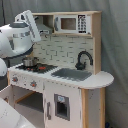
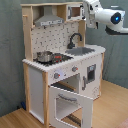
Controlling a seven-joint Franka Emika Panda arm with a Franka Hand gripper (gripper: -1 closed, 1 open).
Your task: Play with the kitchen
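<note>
Kitchen — pale wood, white panels, oven door open.

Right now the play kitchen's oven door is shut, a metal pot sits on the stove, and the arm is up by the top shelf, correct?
Not quite: the oven door hangs open, as the second exterior view shows. The pot on the stove and the arm by the top shelf are right.
</note>
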